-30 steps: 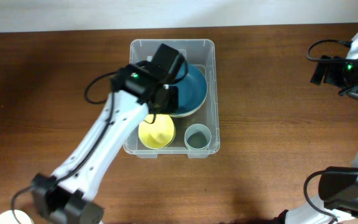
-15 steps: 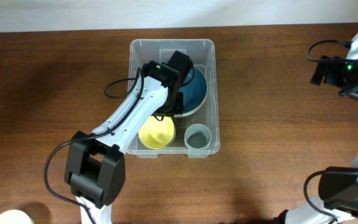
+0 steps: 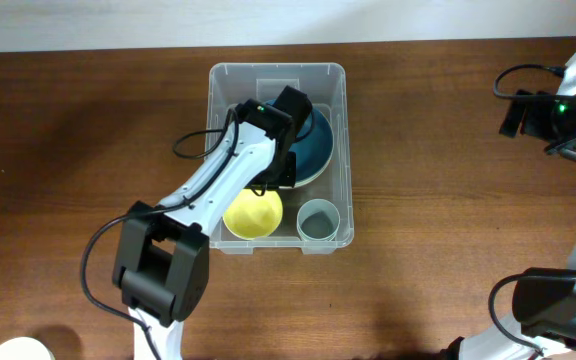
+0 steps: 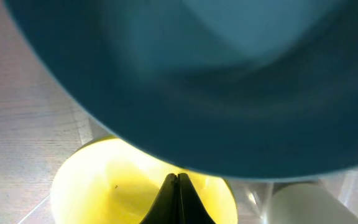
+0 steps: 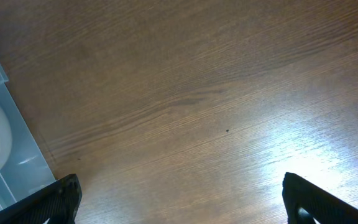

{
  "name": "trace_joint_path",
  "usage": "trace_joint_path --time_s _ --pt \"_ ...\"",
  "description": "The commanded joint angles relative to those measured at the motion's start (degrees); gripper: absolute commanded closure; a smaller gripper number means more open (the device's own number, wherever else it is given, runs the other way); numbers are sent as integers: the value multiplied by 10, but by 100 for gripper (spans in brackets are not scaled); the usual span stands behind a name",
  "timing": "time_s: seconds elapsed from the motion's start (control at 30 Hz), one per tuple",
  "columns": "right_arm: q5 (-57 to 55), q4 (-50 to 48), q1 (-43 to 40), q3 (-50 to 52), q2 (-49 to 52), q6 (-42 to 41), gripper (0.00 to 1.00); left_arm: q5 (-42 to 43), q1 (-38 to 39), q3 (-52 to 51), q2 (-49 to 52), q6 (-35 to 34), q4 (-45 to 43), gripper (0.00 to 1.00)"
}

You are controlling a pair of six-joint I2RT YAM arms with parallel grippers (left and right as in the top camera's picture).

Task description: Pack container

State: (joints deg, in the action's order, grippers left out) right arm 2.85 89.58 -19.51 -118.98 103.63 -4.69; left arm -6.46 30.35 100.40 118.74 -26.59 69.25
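Plastic and see-through, the container [image 3: 347, 150] sits on the surface [image 3: 448, 200] about midway along its far edge. Inside it we see a teal bowl [image 3: 313, 150] filling the far half, a yellow bowl [image 3: 253, 212] in the near-left corner and a pale grey cup [image 3: 318, 220] in the near-right corner. The left gripper [image 4: 178, 182] is down inside the container, its fingers pressed together at the teal bowl's rim, above the yellow bowl. The right gripper [image 5: 185, 199] hangs spread wide over bare wood near the surface's right edge. We see dark brown wood grain, with a pale strip beyond the far edge.
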Motion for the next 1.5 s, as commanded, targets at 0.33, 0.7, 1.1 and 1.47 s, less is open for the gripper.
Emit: trace_joint_path --time_s 0.33,0.7,1.1,1.47 --pt "-1 -2 0 1 -18 0 1 -47 -8 43 -69 14 63 97" --pt "-1 -4 0 1 -18 0 1 -94 -182 44 -250 -143 194 86" --pt "0 -4 0 1 -18 0 1 -98 -532 -16 -377 -214 275 56" --pt "0 -3 0 1 -18 0 1 -99 -733 -247 -385 -214 172 40"
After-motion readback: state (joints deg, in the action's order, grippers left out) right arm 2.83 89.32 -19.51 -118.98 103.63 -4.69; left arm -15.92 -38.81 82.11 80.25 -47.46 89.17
